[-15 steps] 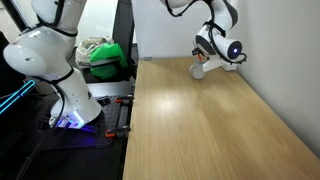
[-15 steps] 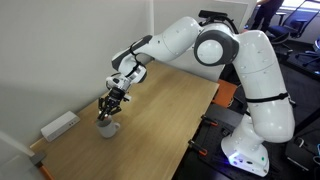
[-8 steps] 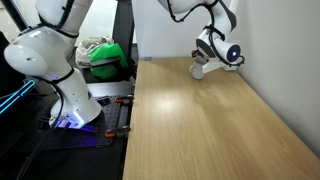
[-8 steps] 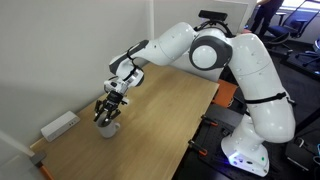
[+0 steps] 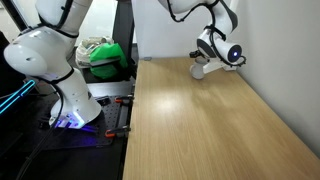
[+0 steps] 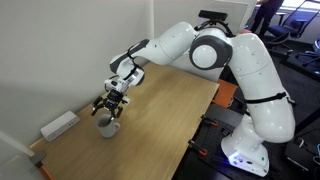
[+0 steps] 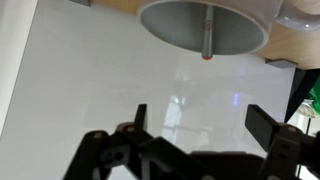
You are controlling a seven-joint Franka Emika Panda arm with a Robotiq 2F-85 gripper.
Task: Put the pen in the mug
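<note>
The mug (image 7: 170, 30), pale grey and round, fills the top of the wrist view. The thin grey pen with an orange-red tip (image 7: 206, 35) stands inside it, leaning on the inner wall. My gripper (image 7: 200, 120) is open wide, with nothing between its dark fingers (image 7: 139, 115). In an exterior view the gripper (image 6: 109, 102) hovers just above the mug (image 6: 106, 127) near the wall. From the opposite side, the mug (image 5: 198, 70) sits at the far end of the wooden table under the wrist.
A flat white box (image 6: 60, 125) lies by the wall beside the mug. The wooden table (image 5: 200, 130) stretches away from the mug. My own base (image 5: 60, 80) and a green bundle (image 5: 103, 55) stand off the table's edge.
The jaws have gone from shut to wide open above the mug. The pen has left the fingers and now stands in the mug.
</note>
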